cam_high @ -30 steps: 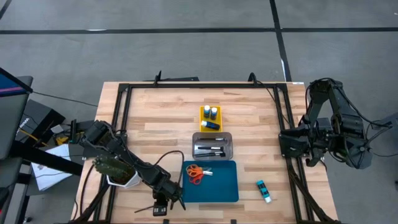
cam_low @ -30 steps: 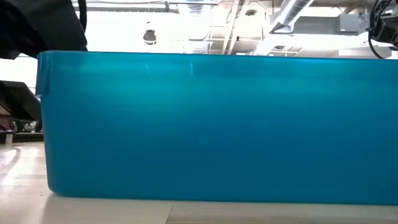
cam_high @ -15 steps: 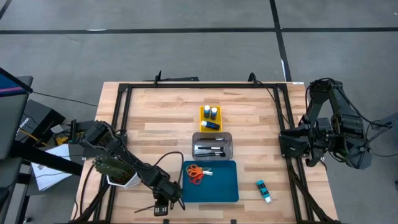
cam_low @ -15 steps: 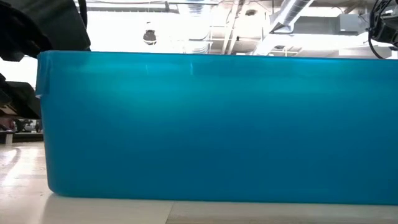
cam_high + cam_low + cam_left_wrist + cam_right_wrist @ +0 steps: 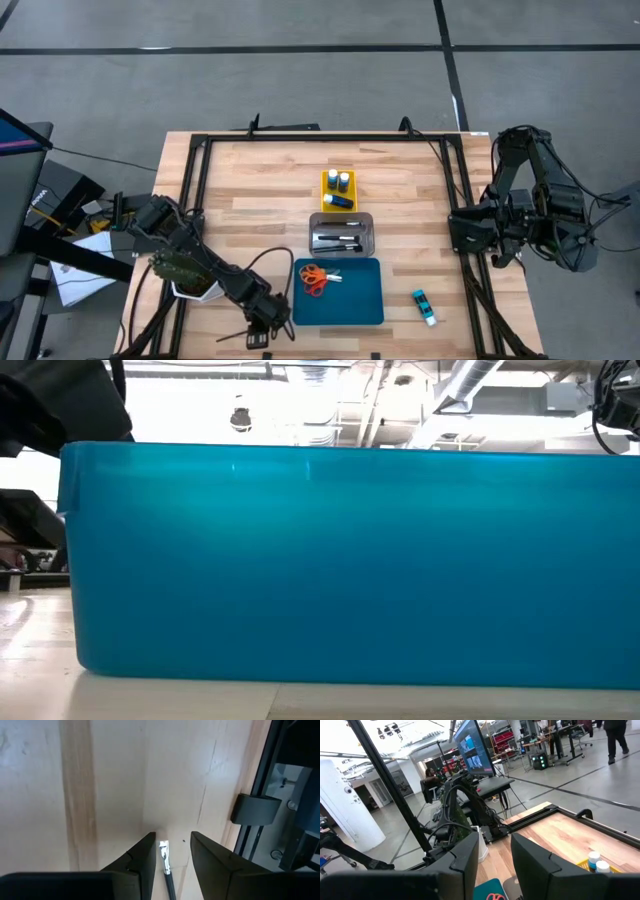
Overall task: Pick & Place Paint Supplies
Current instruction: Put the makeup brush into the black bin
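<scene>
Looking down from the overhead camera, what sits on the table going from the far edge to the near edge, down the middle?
Yellow tray with blue bottles → grey tray with paintbrushes → blue tray with orange-handled scissors.

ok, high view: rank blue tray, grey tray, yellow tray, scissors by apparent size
1. blue tray
2. grey tray
3. yellow tray
4. scissors
The overhead camera sees all four at similar distance, so the order is reliable.

Pretty much just a big glossy teal-blue plastic tray wall [image 5: 340, 560] filling the shot, sitting on a light wooden table [image 5: 40, 650], with bright ceiling pipes [image 5: 470, 385] behind it.
</scene>
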Controlling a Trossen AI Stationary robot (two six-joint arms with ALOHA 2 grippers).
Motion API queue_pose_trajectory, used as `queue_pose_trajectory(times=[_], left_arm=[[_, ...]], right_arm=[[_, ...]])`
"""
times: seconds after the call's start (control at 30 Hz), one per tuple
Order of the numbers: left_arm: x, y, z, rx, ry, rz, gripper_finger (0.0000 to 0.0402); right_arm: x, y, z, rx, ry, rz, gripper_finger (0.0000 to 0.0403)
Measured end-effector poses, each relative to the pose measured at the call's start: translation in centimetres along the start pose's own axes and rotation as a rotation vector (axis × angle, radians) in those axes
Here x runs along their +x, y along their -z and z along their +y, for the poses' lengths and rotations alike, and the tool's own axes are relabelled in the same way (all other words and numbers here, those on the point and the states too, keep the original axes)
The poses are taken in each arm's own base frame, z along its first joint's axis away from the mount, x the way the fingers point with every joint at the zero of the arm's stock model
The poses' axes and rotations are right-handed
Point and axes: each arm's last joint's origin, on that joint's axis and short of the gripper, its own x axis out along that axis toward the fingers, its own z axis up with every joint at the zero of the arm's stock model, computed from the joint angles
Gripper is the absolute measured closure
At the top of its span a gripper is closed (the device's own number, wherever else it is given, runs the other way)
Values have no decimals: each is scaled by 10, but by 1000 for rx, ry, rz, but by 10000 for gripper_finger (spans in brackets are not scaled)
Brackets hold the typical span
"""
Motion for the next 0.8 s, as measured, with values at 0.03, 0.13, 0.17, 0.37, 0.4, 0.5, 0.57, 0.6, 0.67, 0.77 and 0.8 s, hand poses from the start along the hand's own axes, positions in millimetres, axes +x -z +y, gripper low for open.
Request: queue_pose_trajectory(times=[0.03, 0.13, 0.17, 0.37, 0.4, 0.5, 0.57, 0.6, 0.67, 0.77, 0.8], left_arm=[[0, 1, -1, 3, 0, 1, 286], [1, 3, -1, 3, -19, 0, 286], [1, 3, -1, 2, -24, -4, 286], [1, 2, -1, -1, -38, -20, 296], [1, 2, -1, -2, -38, -20, 298], [1, 3, -1, 1, -38, -19, 305], [2, 4, -2, 4, -38, -17, 309], [2, 5, -3, 6, -37, -16, 311], [3, 7, -5, -1, -42, -18, 313], [4, 11, -8, 2, -53, -25, 314], [5, 12, -9, -1, -57, -28, 314]], right_arm=[[0, 0, 0, 0, 0, 0, 291], [0, 0, 0, 0, 0, 0, 291], [0, 0, 0, 0, 0, 0, 291], [0, 0, 0, 0, 0, 0, 291], [0, 0, 0, 0, 0, 0, 291], [0, 0, 0, 0, 0, 0, 291], [0, 0, 0, 0, 0, 0, 291], [0, 0, 0, 1, 0, 0, 291], [0, 0, 0, 1, 0, 0, 291], [0, 0, 0, 3, 0, 0, 291], [0, 0, 0, 3, 0, 0, 291]])
